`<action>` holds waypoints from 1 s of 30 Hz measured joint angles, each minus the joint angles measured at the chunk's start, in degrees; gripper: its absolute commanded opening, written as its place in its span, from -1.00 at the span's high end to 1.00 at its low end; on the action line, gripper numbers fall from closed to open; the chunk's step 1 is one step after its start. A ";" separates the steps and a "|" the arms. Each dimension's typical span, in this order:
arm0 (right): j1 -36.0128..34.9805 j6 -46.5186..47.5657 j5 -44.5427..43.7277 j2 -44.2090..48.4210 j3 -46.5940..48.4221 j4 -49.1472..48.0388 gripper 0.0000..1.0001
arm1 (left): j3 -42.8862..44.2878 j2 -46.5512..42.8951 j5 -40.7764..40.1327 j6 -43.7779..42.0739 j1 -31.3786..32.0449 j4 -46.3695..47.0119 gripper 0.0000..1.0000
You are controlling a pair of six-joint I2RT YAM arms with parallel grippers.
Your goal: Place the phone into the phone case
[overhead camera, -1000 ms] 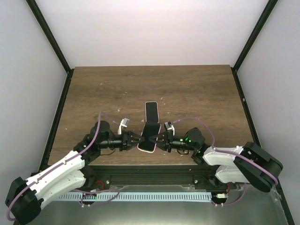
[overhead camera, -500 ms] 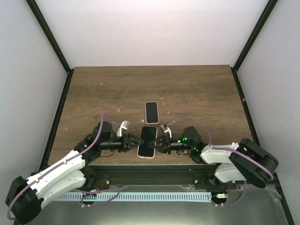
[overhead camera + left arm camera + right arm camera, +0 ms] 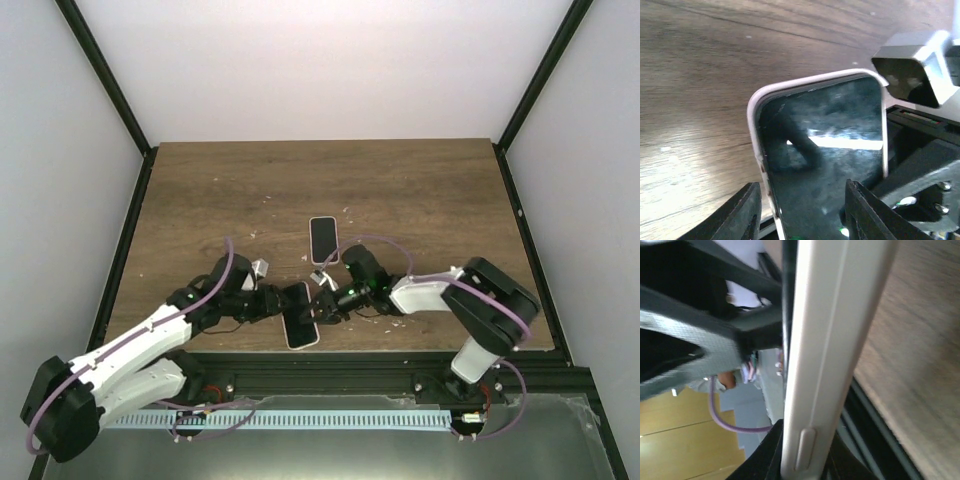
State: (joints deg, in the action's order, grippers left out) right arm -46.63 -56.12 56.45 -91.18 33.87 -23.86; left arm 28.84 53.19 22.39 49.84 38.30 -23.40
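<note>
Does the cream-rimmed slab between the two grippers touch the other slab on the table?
Apart. In the top view, a clear gap separates the held slab from the other slab lying farther back.

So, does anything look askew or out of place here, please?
The cream-rimmed, glossy black slab, held by the right arm's fingers, is slanted near the wooden table's near edge; the similar slab behind lies straight.

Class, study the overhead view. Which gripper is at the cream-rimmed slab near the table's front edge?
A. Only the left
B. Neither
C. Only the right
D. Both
D: the left gripper and the right gripper flank the cream-rimmed slab from opposite sides, and each wrist view shows it right up close.
</note>
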 measured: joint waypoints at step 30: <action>4.87 10.56 -11.26 4.68 2.99 25.75 -0.33 | -0.02 18.34 4.63 -8.15 -5.38 9.07 0.33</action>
State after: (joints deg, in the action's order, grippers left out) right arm -41.76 -45.56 45.19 -86.50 36.86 1.89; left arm 28.82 71.53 27.03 41.69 32.93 -14.33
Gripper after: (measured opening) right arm 0.649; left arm 0.324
